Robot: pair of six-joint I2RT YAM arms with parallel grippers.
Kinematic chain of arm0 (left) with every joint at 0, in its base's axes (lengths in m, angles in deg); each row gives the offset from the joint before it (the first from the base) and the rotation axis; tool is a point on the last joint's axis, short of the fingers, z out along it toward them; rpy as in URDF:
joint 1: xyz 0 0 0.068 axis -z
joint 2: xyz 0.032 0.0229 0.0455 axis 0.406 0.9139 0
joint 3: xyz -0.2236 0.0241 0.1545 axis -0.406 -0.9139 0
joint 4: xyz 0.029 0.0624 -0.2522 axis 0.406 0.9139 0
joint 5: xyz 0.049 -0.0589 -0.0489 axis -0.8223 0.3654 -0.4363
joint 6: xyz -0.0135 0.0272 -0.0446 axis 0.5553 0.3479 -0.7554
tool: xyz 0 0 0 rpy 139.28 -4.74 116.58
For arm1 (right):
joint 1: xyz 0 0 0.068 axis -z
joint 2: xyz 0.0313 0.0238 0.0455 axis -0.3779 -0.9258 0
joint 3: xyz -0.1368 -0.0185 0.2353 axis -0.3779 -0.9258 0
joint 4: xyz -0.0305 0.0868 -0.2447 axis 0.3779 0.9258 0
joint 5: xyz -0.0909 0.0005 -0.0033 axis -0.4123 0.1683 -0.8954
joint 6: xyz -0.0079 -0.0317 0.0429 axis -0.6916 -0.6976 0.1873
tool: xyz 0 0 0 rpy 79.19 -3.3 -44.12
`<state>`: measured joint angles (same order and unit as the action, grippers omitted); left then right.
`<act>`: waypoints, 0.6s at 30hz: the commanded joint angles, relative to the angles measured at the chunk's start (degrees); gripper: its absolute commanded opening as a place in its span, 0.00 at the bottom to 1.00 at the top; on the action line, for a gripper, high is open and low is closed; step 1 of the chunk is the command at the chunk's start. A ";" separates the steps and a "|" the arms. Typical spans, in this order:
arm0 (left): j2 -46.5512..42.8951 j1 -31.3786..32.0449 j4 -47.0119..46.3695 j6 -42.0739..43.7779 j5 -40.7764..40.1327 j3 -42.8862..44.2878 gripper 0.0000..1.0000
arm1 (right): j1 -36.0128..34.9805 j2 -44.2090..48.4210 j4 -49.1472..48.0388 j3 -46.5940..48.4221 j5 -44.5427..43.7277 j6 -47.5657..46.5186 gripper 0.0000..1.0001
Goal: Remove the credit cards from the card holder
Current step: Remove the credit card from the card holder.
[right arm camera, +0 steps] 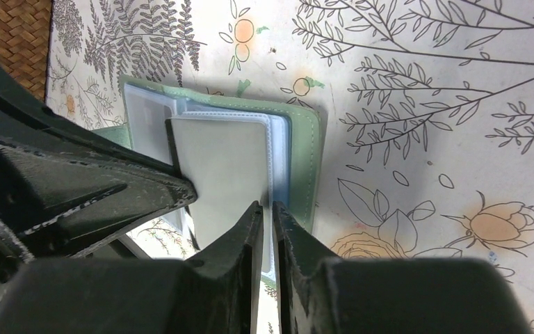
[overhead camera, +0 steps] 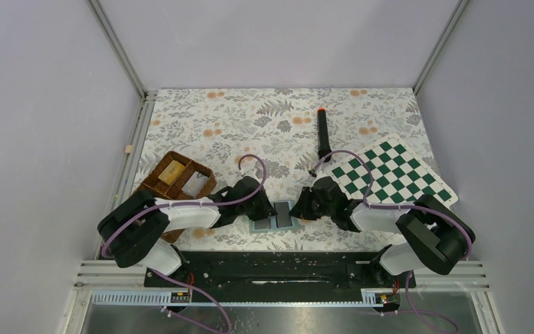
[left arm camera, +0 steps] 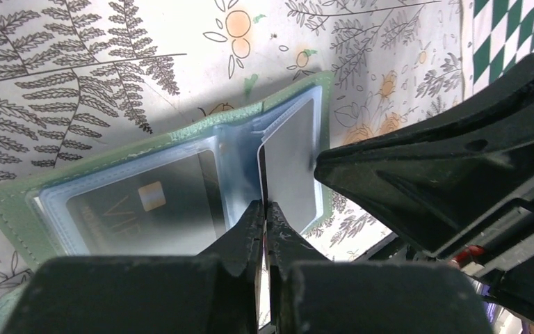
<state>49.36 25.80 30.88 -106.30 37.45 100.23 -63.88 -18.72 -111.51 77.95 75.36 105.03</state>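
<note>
The card holder (left arm camera: 7, 216) lies open on the floral counter (overhead camera: 250, 118) near the front edge, between the two tools. The left tool (left arm camera: 265, 212) is closed on the edge of a silvery credit card (left arm camera: 290, 167), and a dark credit card (left arm camera: 146, 209) sits sleeved beside it. The right tool (right arm camera: 268, 216), crowding in just opposite, pinches the holder's clear sleeve page. A wicker tray (overhead camera: 149, 184) stands to the left, with a chessboard (overhead camera: 389, 174) and a red-tipped black stick (overhead camera: 323, 136) to the right.

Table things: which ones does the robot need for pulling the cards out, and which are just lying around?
Needed for the job:
card holder
pale card
dark card in its sleeve

Just lying around:
wicker tray
yellowish block
chessboard
black stick with an orange tip
</note>
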 commanded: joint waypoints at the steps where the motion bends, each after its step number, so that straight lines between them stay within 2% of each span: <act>1: -3.59 -0.23 1.51 -0.30 1.16 -1.84 0.00 | 1.08 -0.75 4.82 -1.93 -3.31 -1.28 0.17; 18: -10.29 -3.66 1.93 0.03 3.60 -7.68 0.00 | 1.77 0.27 4.86 -2.41 -3.18 -1.59 0.17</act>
<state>41.29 22.54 30.86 -107.50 40.42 93.61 -62.89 -18.21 -111.64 77.29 75.12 105.10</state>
